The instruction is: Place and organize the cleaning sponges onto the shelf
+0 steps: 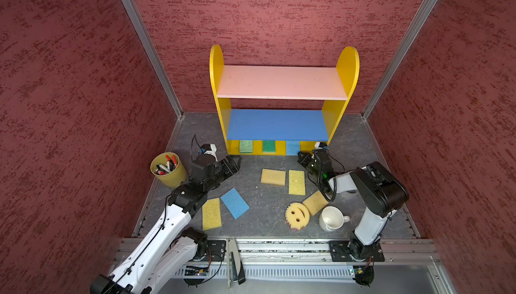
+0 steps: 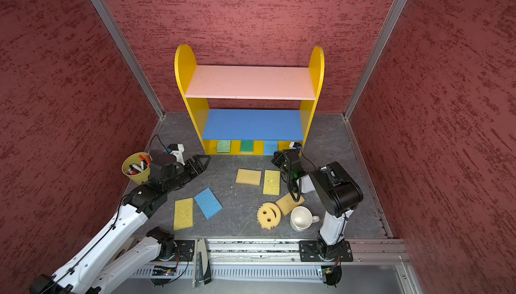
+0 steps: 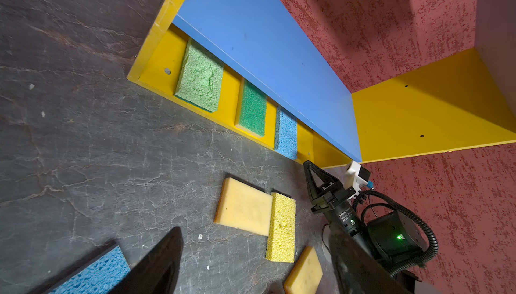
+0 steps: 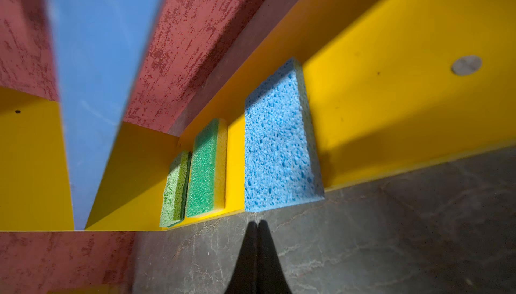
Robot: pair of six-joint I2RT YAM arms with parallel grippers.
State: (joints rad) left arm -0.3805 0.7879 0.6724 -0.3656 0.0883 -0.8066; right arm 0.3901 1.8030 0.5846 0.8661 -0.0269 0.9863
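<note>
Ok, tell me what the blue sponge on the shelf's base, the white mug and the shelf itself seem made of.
Blue sponge: soft cellulose-like foam, matte; open irregular pores cover its face.
White mug: likely glazed ceramic, smooth and faintly glossy with a thick rim; plastic is possible.
Shelf: probably painted wood or fibreboard; thick flat boards in solid matte colours, round fastener caps.

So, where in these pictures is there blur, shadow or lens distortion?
Right wrist view: the blue middle board, near the lens, is blurred; the blue sponge is sharp and shadows the yellow base. Left wrist view: sharp, but the left gripper's finger is dark. Both top views: wide-angle bending splays the shelf sides.
</note>
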